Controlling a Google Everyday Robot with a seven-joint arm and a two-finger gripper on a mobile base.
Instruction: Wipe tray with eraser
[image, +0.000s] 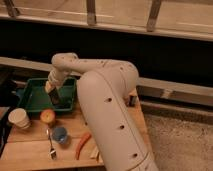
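The eraser (54, 95) hung clamped upright in the gripper (53, 91), touching the tray (31, 98) floor; bare floor lay toward nine o'clock.

On the wooden table (30, 147) stand a stack of pale paper cups (19, 119), an orange fruit (48, 117), a small blue cup (60, 134), a metal fork (51, 145) and an orange carrot-like piece (82, 145).

Arm (107, 100) is chunky, all smooth off-white rounded shells with small dark dots, probably screw holes, scattered along the casing. It gets thinner toward the wrist, and the gripper (53, 95) over the tray holds a dark eraser with a tan bit.
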